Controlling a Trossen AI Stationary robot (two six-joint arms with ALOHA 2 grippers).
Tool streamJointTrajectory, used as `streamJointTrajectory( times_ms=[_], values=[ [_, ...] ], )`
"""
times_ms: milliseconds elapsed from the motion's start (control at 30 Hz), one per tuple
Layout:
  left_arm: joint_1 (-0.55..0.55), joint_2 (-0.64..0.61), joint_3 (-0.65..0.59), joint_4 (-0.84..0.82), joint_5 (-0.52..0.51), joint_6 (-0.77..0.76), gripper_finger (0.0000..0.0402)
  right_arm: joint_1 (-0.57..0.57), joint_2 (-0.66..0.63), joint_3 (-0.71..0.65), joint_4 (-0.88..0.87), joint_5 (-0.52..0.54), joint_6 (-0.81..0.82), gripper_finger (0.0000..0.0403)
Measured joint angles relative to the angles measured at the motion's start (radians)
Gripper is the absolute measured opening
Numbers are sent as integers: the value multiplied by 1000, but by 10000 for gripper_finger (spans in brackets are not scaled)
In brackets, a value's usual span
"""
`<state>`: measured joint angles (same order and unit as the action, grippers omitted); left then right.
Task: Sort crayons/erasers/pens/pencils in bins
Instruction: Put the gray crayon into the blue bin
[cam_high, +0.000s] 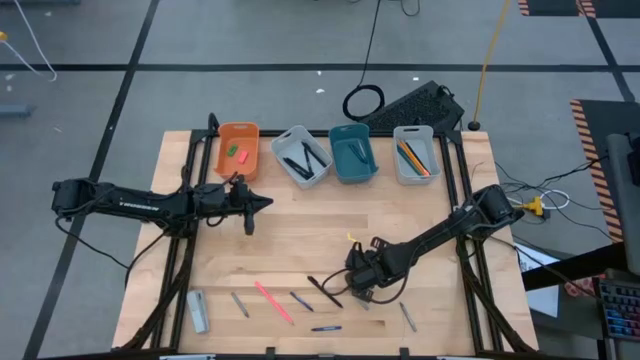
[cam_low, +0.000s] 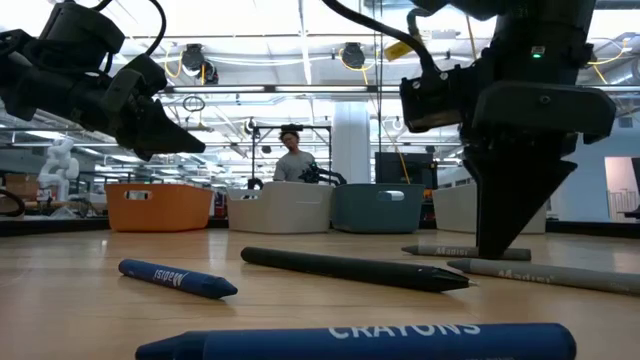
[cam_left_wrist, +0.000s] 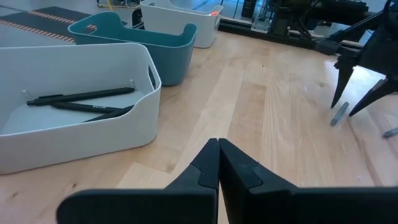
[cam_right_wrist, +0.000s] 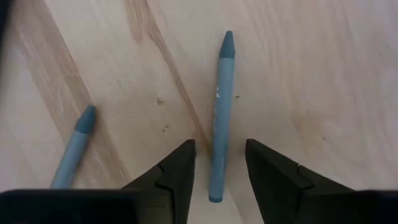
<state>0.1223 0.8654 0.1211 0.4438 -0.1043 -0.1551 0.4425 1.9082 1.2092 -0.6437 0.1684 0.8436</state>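
Grey-blue, the slim wax crayon (cam_right_wrist: 221, 118) lies flat on the pale wooden table (cam_high: 300, 240), its blunt end between the two parted dark fingers of my right gripper (cam_right_wrist: 219, 163), which points steeply down from my bent right arm over the front part of the table and grips nothing. My left gripper (cam_left_wrist: 218, 163) hangs above the table with its fingers pressed together and empty, on an arm stretched low and level, near the orange plastic bin (cam_high: 238, 150) that holds the small green eraser (cam_high: 231, 150) and the small pink-red eraser (cam_high: 242, 156). Black pens (cam_left_wrist: 87, 102) lie in the pale grey-white bin (cam_left_wrist: 74, 99) beside the teal bin (cam_left_wrist: 140, 43).
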Motion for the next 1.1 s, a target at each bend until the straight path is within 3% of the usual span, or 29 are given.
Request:
streamJointTrajectory(
  times_ms=[133, 467, 1100],
  values=[
    [0, 0, 0, 0, 0, -1, 9, -3, 12, 1, 0, -11, 0, 116],
    [0, 0, 0, 0, 3, -5, 7, -4, 15, -2, 3, -37, -13, 15],
    [0, 0, 0, 2, 3, -10, 31, -13, -111, -8, -23, -15, -3, 23]
  ],
)
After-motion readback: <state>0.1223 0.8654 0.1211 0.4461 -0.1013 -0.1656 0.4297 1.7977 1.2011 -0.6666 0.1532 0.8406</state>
